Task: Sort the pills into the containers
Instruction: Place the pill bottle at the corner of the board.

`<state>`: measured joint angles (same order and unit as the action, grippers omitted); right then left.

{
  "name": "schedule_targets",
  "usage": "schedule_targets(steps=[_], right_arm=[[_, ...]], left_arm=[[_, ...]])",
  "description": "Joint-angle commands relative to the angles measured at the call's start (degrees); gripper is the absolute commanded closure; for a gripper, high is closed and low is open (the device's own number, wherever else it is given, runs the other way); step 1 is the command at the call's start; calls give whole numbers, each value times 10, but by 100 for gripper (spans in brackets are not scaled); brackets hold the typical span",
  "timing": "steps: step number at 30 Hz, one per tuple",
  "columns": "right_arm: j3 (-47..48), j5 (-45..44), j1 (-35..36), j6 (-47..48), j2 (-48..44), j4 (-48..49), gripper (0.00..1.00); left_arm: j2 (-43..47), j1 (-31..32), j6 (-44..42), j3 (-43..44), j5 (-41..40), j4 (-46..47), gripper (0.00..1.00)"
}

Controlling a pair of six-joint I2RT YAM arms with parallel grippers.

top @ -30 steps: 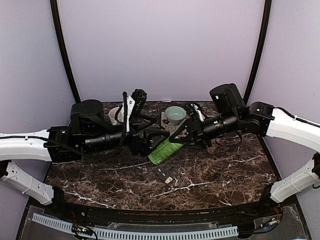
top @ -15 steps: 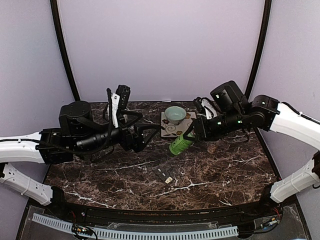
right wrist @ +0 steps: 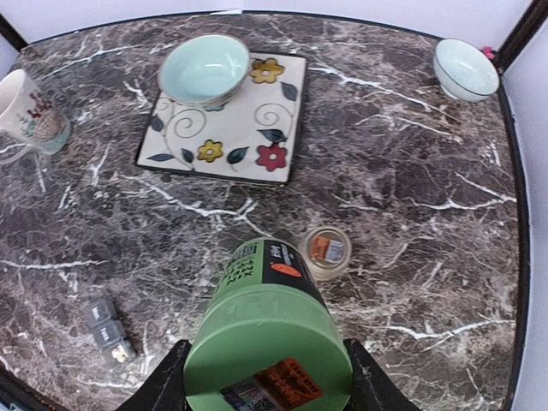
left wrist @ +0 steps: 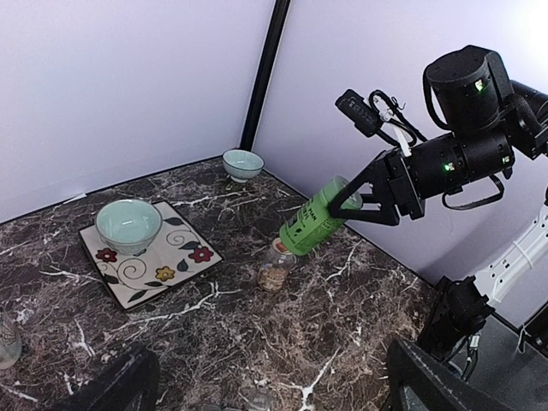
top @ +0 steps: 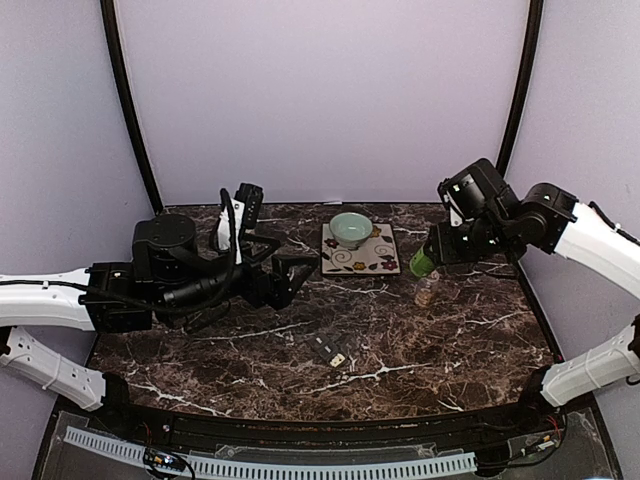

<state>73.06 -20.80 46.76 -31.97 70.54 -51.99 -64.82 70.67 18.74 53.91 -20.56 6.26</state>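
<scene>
Within the last second the two arms had parted. They had met over the dark marble-patterned table (top: 420, 340), in front of the square white ceramic tile painted with flowers (top: 372, 258), with both claws at the green cylindrical plastic bottle (left wrist: 312, 224). By this moment the left claw (top: 296, 268) had let go and drawn back to the tile's left, and the right claw (left wrist: 355, 195) had carried the bottle off to the tile's right. That read as a handover, or perhaps a cap being worked loose; whether the bottle was open could not be told. For the task it meant the right arm alone had the bottle, and sorting had seemingly not begun.

The left claw stood spread as wide as it went, empty and touching nothing. The right claw was about half closed, clamped on the bottle's upper end. The bottle hung tilted, its lower end just above a small clear jar (left wrist: 276, 255) standing to the tile's right, with tan-brown pieces, probably the pills (left wrist: 273, 277), inside. The containers (top: 328, 350), a dark grey plastic strip of three joined square compartments, lay in front of the tile, well apart from both claws.
</scene>
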Motion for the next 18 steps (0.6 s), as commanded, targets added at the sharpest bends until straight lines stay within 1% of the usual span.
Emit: schedule_targets(steps=[1, 5, 9, 14, 18], right_arm=[[8, -74, -24, 2, 2, -21, 100], [18, -105, -54, 2, 19, -41, 100], [13, -108, -90, 2, 36, -40, 100], [-2, -84, -139, 9, 63, -26, 100], [-24, -47, -186, 27, 85, 4, 100]], left_arm=[[-5, 3, -5, 5, -10, -19, 5], [-4, 3, -19, 4, -12, -27, 3], [-4, 3, -30, 0, -9, -35, 2], [-3, 1, -38, -8, 3, -41, 1], [-3, -3, -35, -16, 14, -48, 1]])
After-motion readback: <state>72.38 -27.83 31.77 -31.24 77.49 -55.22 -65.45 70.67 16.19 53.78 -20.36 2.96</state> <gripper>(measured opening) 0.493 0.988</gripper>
